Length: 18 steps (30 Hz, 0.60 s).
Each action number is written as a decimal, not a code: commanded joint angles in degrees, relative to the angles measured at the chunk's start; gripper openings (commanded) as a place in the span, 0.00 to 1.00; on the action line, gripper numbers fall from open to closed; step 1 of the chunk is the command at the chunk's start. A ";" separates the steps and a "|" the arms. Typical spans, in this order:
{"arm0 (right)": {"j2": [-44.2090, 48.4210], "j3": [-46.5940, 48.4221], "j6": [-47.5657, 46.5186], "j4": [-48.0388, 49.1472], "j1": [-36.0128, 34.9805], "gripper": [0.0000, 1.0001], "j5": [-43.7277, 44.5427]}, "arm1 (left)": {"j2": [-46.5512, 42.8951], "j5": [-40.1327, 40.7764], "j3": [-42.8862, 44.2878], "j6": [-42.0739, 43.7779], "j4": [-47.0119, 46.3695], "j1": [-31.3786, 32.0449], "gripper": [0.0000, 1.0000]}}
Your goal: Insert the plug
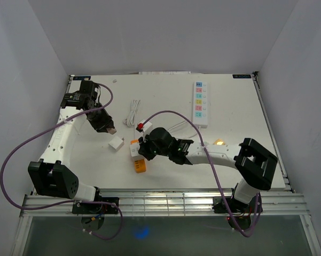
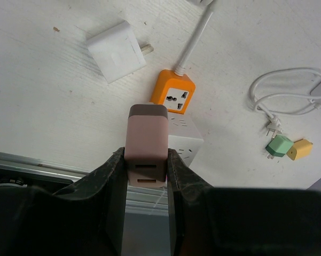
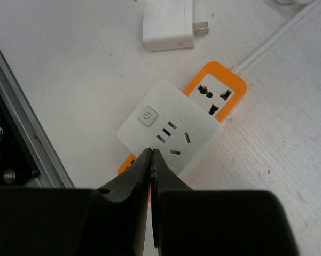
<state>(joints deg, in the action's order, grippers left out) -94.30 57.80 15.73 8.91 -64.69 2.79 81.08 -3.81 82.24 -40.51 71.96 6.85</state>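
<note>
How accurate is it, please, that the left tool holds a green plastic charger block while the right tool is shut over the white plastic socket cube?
Only the colour is wrong: the left wrist view shows the left tool holding a pink plastic charger block. The right tool is indeed shut over the white plastic socket cube.

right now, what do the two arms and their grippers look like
The left arm and right arm have white links with boxy black joint housings. A purple cable loops along each. The left gripper and right gripper have matte black tapered fingers.
</note>
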 commanded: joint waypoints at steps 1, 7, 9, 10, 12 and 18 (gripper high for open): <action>-0.80 -1.64 1.59 2.87 -0.27 0.08 0.55 | -0.83 -0.84 0.03 0.70 -1.47 -0.26 0.00; -0.27 -1.03 0.62 2.43 -0.18 0.08 0.64 | -0.75 -3.56 -1.64 1.40 -3.41 -0.26 0.00; 0.08 -0.67 0.10 2.43 -0.18 0.08 0.73 | -0.66 -3.83 -1.73 1.49 -3.93 -0.17 0.00; 0.34 -0.58 -0.17 2.43 -0.26 0.08 0.99 | -0.48 -3.83 -1.73 1.66 -4.11 -0.17 0.00; 0.96 -0.15 -0.87 2.08 -0.18 0.09 1.78 | 0.04 -4.01 -1.38 1.93 -4.55 0.26 0.00; 4.03 0.30 -5.09 1.46 0.17 0.13 4.86 | 3.99 -2.87 0.46 2.89 -4.55 3.69 0.00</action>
<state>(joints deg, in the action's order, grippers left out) -93.45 56.80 13.78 10.35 -64.77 5.19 83.81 -6.63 80.62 -38.72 68.47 8.73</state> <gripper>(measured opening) 0.128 0.386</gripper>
